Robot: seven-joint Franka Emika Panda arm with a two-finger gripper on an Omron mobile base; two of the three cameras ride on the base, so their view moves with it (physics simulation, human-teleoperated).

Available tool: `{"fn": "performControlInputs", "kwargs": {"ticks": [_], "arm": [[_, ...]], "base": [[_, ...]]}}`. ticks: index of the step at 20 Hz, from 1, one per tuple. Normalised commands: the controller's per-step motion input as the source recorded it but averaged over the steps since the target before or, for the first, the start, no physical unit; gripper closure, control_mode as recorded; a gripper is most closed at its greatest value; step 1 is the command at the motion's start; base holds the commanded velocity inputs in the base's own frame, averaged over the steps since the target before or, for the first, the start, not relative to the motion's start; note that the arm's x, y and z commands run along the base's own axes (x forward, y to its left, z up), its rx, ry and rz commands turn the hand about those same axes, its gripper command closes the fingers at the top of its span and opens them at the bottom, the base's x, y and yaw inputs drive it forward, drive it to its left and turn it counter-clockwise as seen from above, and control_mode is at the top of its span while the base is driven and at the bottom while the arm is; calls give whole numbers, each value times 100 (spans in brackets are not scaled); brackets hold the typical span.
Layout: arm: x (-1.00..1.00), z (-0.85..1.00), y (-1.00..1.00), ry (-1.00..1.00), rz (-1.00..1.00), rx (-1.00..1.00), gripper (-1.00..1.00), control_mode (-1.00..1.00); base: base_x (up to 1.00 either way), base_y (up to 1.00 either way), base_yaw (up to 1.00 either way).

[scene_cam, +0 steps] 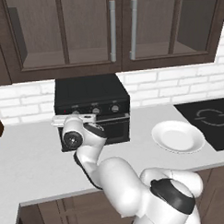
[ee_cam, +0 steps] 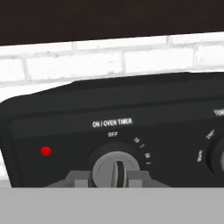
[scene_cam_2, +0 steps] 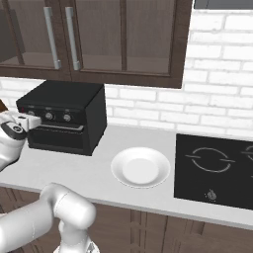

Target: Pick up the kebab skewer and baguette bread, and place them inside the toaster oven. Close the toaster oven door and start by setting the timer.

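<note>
The end effector (ee_cam: 114, 180) is sitting right at the toaster oven (scene_cam: 91, 92), its fingertips (ee_cam: 78, 180) closing in on either side of the timer knob (ee_cam: 116, 169) dead ahead, nearly pinching it. That knob is looking rigid, small and smooth, so gripping its raised ridge squarely should be turning it without slipping. The toaster oven door (scene_cam_2: 58, 137) below appears to be standing shut

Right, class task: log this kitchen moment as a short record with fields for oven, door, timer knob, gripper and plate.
oven: boxy black toaster oven on the grey counter
door: shut
timer knob: grey round knob under "ON / OVEN TIMER", beside a small red light
gripper: two-finger gripper at that knob, fingertips either side
plate: round white plate, nothing on it
</note>
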Motion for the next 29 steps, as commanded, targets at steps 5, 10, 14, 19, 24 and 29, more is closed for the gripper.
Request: {"fn": "performControlInputs", "kwargs": {"ticks": [5, 10, 14, 19, 24, 29], "arm": [[0, 0, 4, -1, -7, 15, 100, -100], [0, 1, 0, 0, 0, 21, 100, -100], [0, 0, 0, 0, 0, 26, 100, -100], [1, 0, 0, 0, 0, 28, 100, -100], [0, 0, 0, 0, 0, 29, 100, -100], [0, 0, 0, 0, -2, 29, 100, -100]], "base": [[0, 0, 0], [0, 0, 0], [0, 0, 0], [0, 0, 0], [0, 0, 0], [0, 0, 0]]}}
